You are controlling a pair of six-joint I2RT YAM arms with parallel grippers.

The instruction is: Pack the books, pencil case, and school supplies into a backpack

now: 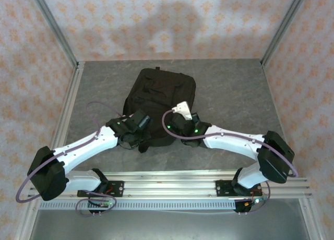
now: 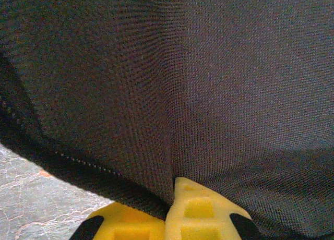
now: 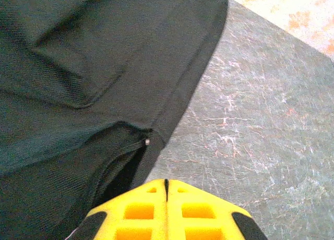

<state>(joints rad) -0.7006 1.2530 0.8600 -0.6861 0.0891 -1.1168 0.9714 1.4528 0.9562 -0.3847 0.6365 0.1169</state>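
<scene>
The black backpack (image 1: 159, 96) lies flat in the middle of the table, its near end between my two arms. My left gripper (image 1: 142, 122) sits at its near left corner, and in the left wrist view its yellow fingers (image 2: 195, 206) are shut on a fold of the backpack's woven fabric (image 2: 209, 83). My right gripper (image 1: 181, 112) is over the near right edge; in the right wrist view the gripper (image 3: 166, 181) is shut with nothing between its jaws, just beside the backpack (image 3: 78, 68) and a small metal stud (image 3: 147, 142). Books and school supplies are out of view.
The grey marbled tabletop (image 3: 261, 125) lies bare to the right of the backpack. Aluminium frame posts (image 1: 55, 26) and patterned walls enclose the table on three sides. A rail (image 1: 172, 188) runs along the near edge by the arm bases.
</scene>
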